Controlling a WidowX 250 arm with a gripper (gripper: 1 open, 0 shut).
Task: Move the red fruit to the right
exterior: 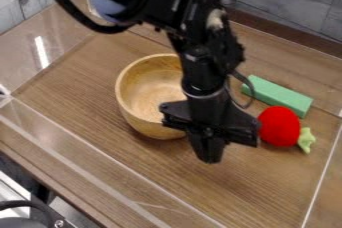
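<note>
The red fruit (278,127), small and round with a light-green leafy cap (306,140) pointing right, lies on the wooden table at the right. My gripper (210,148) hangs from the black arm just left of the fruit, a small gap apart from it. Its fingers have come together into a narrow point above the table. Nothing sits between them.
A wooden bowl (144,90) stands left of and behind the gripper, close to the arm. A flat green block (283,96) lies behind the fruit. Clear plastic walls (80,147) ring the table, with the right wall close beyond the fruit.
</note>
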